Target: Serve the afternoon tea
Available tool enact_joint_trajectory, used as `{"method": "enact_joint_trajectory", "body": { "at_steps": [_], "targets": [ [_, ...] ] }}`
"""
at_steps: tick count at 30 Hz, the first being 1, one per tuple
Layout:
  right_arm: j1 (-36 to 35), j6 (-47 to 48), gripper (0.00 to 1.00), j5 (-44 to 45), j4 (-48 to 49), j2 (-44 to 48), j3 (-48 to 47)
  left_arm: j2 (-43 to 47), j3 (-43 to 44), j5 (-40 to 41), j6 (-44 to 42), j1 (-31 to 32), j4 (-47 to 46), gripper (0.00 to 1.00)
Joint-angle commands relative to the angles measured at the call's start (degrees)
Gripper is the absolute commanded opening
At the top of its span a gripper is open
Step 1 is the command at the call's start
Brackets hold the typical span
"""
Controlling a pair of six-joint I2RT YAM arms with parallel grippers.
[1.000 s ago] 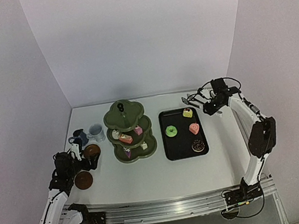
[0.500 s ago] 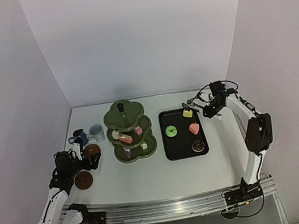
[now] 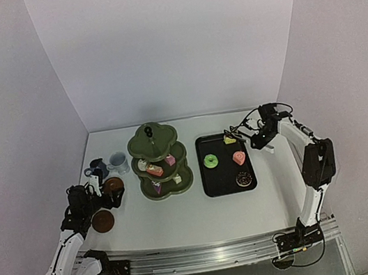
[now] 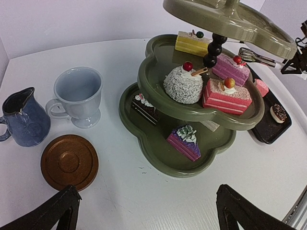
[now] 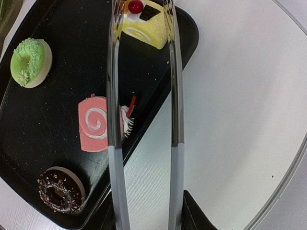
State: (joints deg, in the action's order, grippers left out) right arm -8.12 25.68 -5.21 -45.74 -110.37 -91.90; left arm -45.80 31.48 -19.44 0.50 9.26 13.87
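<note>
The olive-green three-tier stand holds several small cakes and also shows in the left wrist view. My left gripper is open and empty, low over the table to the left of the stand. A brown saucer lies to its left, with the white cup and the dark-blue jug behind it. A second saucer lies nearer the edge. My right gripper is shut on metal tongs. The tongs' open arms straddle a yellow cake on the black tray.
The tray also holds a green doughnut, a pink roll cake and a chocolate doughnut. White walls close the back and sides. The table's rounded edge runs to the right of the tray.
</note>
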Motion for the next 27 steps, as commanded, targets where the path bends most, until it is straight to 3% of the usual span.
{"method": "enact_joint_trajectory", "body": {
  "at_steps": [1,5,11,16,21,27],
  "targets": [
    [0.1,1.0,0.34,-4.0,-0.3,1.9,-0.1,-0.1,0.2,-0.9,0.1,-0.4,-2.0,0.99],
    [0.1,0.1,0.20,-3.4,-0.6,1.6,-1.0,0.0,0.0,-1.1,0.0,-0.3,-2.1,1.00],
    [0.1,0.2,0.14,-2.6,-1.0,2.2,-0.5,0.3,-0.2,-0.9,-0.2,-0.4,-1.9,1.00],
    [0.1,-1.1,0.16,-2.6,-1.3,3.3,-0.6,0.4,-0.4,-1.1,-0.1,-0.4,-2.2,0.99],
    [-1.6,-3.5,0.23,-3.8,-2.2,6.1,-0.3,0.6,-0.5,-1.4,-0.2,-0.4,-1.9,0.99],
    [-5.0,-9.1,0.34,0.7,-5.1,7.2,1.7,1.0,-1.0,-1.4,-0.4,-0.4,-2.3,1.00]
  ]
}}
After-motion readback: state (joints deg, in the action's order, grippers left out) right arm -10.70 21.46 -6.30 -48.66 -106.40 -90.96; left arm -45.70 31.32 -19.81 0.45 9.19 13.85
